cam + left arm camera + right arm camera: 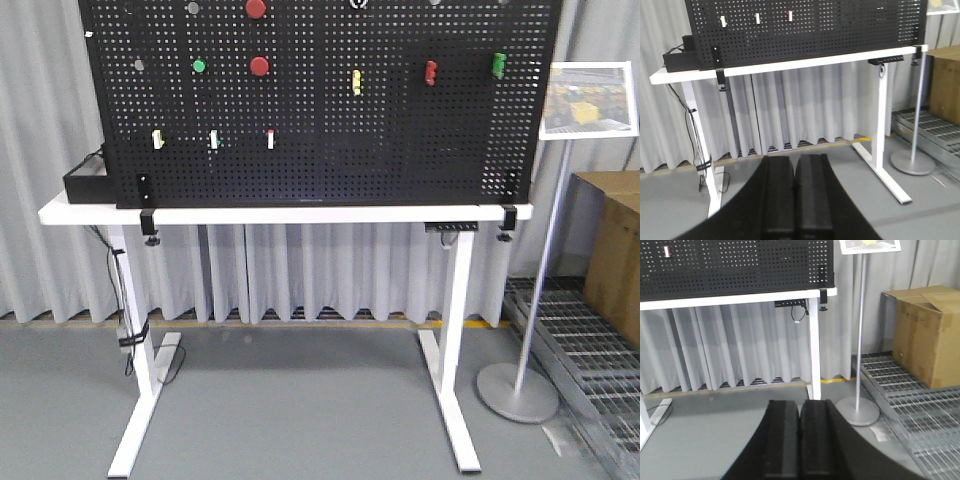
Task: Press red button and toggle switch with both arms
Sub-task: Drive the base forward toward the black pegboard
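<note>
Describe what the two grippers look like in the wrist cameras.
The left gripper and right gripper look alike: two matte black, blocky fingers with rounded tips, flaring into a curved black base. No cables or markings show.

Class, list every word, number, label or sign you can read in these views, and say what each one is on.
None can be read.
Placard: a printed picture, any lettering too blurred to read.
Cardboard box: faint marks, too small to read.
Pegboard: no labels visible on it.
</note>
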You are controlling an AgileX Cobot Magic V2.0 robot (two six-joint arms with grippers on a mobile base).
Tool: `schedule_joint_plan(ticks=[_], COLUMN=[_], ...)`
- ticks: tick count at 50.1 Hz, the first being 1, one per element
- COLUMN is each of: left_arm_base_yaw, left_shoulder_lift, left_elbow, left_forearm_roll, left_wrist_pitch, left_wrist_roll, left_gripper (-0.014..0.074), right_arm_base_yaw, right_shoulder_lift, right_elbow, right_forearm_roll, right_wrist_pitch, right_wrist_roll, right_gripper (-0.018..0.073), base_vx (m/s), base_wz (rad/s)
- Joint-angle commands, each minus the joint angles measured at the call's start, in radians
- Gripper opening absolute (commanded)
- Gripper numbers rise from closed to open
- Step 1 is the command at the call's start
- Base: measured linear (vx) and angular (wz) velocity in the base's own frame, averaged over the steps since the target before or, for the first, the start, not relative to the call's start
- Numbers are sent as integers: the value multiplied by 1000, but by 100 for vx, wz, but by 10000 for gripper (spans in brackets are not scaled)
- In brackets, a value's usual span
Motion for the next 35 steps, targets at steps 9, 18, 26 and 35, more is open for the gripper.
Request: schedule_joint_plan(ticks=[9,18,26,35], left_arm_base_yaw=[0,0,0,0], left_shoulder_lift=[-15,-15,-15,-15], left_elbow=[34,34,34,34], left_forearm_roll=[0,0,0,0], left_wrist_pitch=[-83,-83,-83,-83], left_wrist_roll=[-6,-6,-6,-6], left_gripper=[2,2,2,2], right_arm_base_yaw=[-3,-3,-3,-3], right_shoulder_lift=[-17,-17,-17,-17], right_elbow=[12,12,12,12], right_forearm_roll=[-14,-14,-14,-14], right_wrist_pitch=[-84,-84,-84,-84], right_wrist_roll=[-3,-3,-3,-3], right_gripper=[-3,-3,-3,-3], base_vx=[47,46,45,46], base_wz=[3,3,4,2])
